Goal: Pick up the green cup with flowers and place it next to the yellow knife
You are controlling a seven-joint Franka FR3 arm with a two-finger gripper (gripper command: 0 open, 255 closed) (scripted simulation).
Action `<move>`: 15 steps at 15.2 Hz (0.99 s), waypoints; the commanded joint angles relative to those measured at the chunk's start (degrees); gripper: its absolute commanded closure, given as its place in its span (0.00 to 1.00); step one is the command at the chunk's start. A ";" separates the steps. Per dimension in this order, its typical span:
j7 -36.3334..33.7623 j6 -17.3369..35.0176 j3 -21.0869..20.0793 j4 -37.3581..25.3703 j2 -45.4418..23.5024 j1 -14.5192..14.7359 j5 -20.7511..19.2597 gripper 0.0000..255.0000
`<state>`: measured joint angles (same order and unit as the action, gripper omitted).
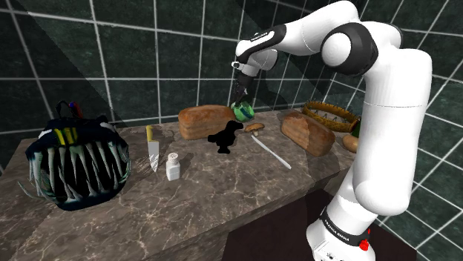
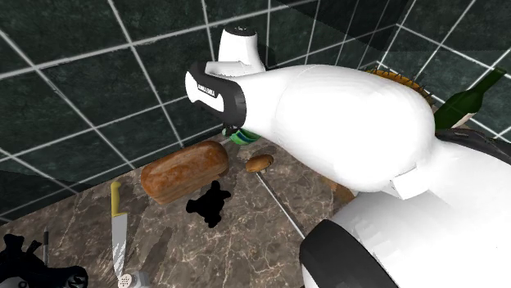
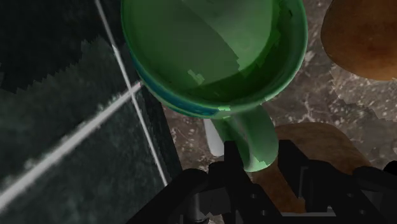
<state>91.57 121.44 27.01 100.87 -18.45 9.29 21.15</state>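
The green cup [image 1: 243, 111] stands on the back of the marble counter [image 1: 222, 193], beside the tiled wall. My gripper [image 1: 239, 95] comes down on it from above. In the wrist view my gripper [image 3: 257, 159] is shut on the cup's handle, and the cup's open green bowl [image 3: 210, 51] faces the camera. A sliver of the cup [image 2: 241, 137] peeks out under the arm. A black figure stands on the counter in front. The knife with the yellow handle [image 1: 153, 150] lies flat toward the shoulder view's left, and the same knife [image 2: 118, 221] lies before the loaf.
A brown bread loaf [image 1: 205, 121] lies by the wall behind the knife, another loaf [image 1: 307, 132] at the right. A white shaker [image 1: 173, 166] stands by the knife tip. A dark toothed fish figure [image 1: 76, 162] is far left. A basket [image 1: 332, 115] sits back right.
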 commanded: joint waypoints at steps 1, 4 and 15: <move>-0.51 -1.38 0.20 -0.90 0.66 0.09 -0.55 1.00; -1.20 -3.31 0.43 -2.26 1.38 0.16 -1.21 1.00; -3.35 -10.80 1.04 -8.47 3.10 0.09 -2.98 1.00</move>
<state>88.50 111.44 28.02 93.17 -15.51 9.36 18.32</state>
